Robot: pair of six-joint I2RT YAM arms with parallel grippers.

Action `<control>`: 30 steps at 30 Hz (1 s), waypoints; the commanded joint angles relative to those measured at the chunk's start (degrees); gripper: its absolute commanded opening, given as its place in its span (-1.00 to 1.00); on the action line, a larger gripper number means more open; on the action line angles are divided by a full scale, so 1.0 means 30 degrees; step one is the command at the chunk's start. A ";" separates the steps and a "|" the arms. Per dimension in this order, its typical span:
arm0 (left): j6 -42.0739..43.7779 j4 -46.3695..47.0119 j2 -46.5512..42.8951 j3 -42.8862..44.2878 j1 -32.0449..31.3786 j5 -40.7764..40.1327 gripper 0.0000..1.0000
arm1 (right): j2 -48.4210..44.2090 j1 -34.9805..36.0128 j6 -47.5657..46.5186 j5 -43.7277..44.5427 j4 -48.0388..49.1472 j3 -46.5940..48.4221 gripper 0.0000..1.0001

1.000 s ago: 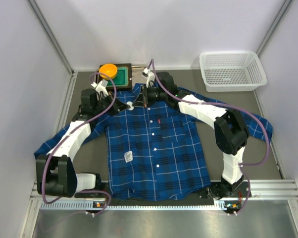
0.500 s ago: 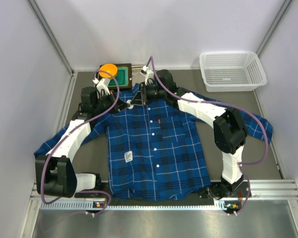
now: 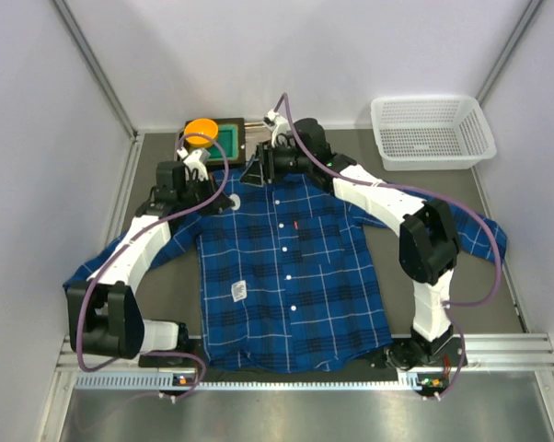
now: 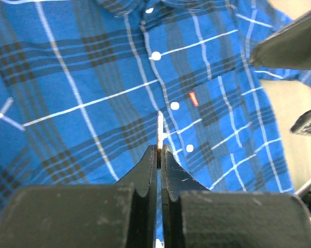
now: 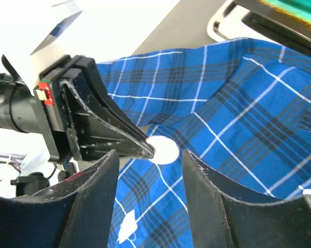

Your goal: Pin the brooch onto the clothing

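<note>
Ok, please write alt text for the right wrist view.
The left gripper pinches the round pale brooch over the blue plaid shirt. The right gripper is open, with its two dark fingers framing the brooch from below.

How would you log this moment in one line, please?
left hand: shut on brooch over shirt | right hand: open, empty | step: brooch not yet pinned

My left black two-finger gripper (image 4: 159,150) is pinched tight, reaching far forward. My right black two-finger gripper (image 5: 149,155) stands parted, pointing straight at the left one's tips.
</note>
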 commanded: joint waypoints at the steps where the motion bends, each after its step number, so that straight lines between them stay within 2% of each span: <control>1: 0.2941 -0.2417 0.0880 0.1846 -0.0044 -0.3648 -1.00 | 0.0529 -0.0418 -0.1523 0.1107 -0.1554 0.0833 0.01; 6: 0.5579 -0.4906 0.2373 0.3253 -0.0977 -0.6932 -1.00 | 0.1000 -0.0448 -0.1908 0.1606 -0.2615 0.0219 -0.03; 10: 0.6553 -0.5145 0.3372 0.3518 -0.2150 -0.9188 -1.00 | 0.1059 -0.0506 -0.1849 0.2103 -0.2733 -0.0426 -0.03; 11: 0.6553 -0.5116 0.3635 0.3634 -0.2879 -1.1138 -1.00 | 0.1088 -0.0565 -0.1762 0.2221 -0.2762 -0.0659 -0.01; 14: 0.7519 -0.5116 0.4748 0.4131 -0.3761 -1.2732 -1.00 | 0.1117 -0.0916 -0.0563 0.3302 -0.3052 -0.0982 0.00; 18: 0.7958 -0.4969 0.6211 0.4893 -0.4438 -1.4316 -1.00 | 0.1264 -0.1619 0.0696 0.3455 -0.3524 -0.1305 0.00; 30: 0.9686 -0.5643 0.9172 0.7121 -0.6166 -1.8128 -1.00 | 0.1411 -0.2380 0.1869 0.3686 -0.3465 -0.2653 -0.12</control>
